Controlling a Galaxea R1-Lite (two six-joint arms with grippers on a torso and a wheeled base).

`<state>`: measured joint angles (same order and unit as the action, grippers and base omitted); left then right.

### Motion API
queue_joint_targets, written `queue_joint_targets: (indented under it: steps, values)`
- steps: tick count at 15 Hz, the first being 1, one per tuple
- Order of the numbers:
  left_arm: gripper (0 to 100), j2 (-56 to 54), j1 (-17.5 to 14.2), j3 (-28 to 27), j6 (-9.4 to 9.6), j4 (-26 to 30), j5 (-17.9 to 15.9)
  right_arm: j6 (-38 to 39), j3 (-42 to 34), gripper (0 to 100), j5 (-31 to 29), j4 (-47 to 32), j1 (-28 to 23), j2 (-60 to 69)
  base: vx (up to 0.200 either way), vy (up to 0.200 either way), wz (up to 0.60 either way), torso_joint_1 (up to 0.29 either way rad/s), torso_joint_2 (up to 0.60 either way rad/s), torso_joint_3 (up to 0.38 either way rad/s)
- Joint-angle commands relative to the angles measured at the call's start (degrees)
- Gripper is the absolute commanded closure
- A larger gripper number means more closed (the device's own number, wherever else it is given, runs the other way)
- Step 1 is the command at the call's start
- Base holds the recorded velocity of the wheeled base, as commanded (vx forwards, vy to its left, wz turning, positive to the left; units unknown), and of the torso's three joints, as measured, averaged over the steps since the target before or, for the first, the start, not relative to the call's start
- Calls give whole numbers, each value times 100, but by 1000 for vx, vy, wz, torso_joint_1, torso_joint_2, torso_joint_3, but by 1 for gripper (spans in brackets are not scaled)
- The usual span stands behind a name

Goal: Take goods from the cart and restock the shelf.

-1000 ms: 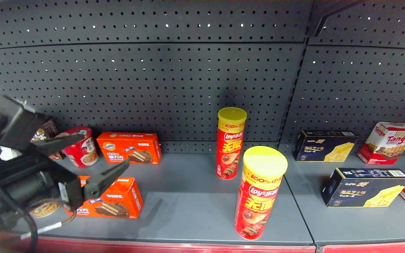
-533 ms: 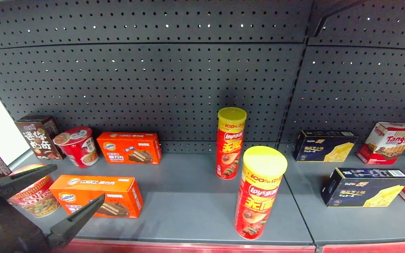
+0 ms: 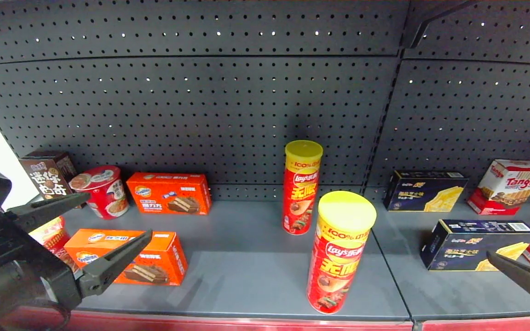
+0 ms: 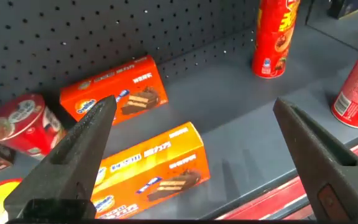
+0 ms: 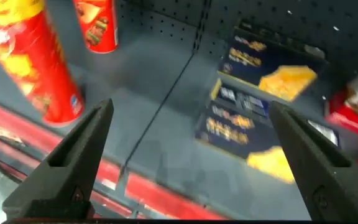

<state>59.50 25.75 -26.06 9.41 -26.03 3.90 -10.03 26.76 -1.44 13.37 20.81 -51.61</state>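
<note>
Grey shelf (image 3: 246, 269) bears an orange box (image 3: 166, 255) just ahead of the wide-open left hand (image 3: 118, 216); right hand (image 5: 191, 106) equally wide

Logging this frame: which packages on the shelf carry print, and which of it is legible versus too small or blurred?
front crisp can: big logo and percent figure, legible.
rear crisp can: same print, legible.
red-and-white wafer box: big logo, legible.
front orange box, rear orange box: characters, small.
front dark blue box: too small.
brown box: large characters, legible.
</note>
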Motion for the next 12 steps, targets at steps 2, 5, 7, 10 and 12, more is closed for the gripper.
queue_joint_targets:
  steps: [2,5,7,10,12]
  values:
    - [0,246,1,-74,-9,-16,5,10,-4,0,-612,1308,732,-1624,0,0,0,0,0,0]
    - [0,325,1,-109,-9,-16,14,-7,14,0,-638,1431,723,-1993,0,0,0,0,0,0]
    - [0,334,1,-101,-1,-16,-3,-34,14,0,-594,1431,837,-2063,0,0,0,0,0,0]
    - [0,475,1,-109,-1,-25,-100,-25,-206,0,-586,1422,1224,-2081,0,0,0,0,0,0]
    - [0,598,1,-206,17,-43,-109,-16,-285,0,-621,1343,1426,-2186,0,0,0,0,0,0]
